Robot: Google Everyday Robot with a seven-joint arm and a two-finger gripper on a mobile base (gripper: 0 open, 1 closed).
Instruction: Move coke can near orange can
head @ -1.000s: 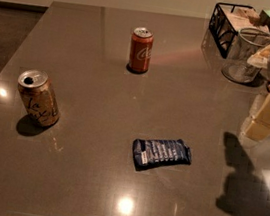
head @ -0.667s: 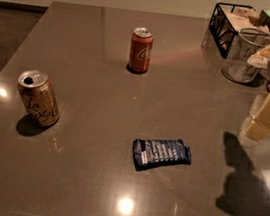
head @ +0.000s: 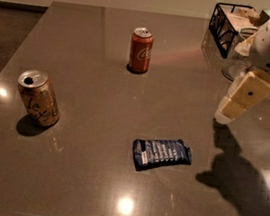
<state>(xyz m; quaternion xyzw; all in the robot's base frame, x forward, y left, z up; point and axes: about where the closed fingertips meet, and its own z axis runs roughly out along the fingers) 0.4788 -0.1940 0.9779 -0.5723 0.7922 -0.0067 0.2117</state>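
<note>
The coke can (head: 140, 50), red-orange with white script and a silver top, stands upright on the brown table (head: 89, 174), toward the back middle. The orange can (head: 38, 98), tan-gold with dark scrawled lettering, stands at the left, slightly tilted. My gripper (head: 227, 112) hangs above the table's right side, well to the right of the coke can and apart from both cans. It is cream-coloured, pointing down and left.
A dark blue snack packet (head: 161, 153) lies flat in the front middle. A black wire basket (head: 233, 21) with items and a glass container (head: 241, 55) stand at the back right, behind the arm. The table's front edge runs along the bottom.
The gripper has moved clearly to the left; the cans and the packet have not moved.
</note>
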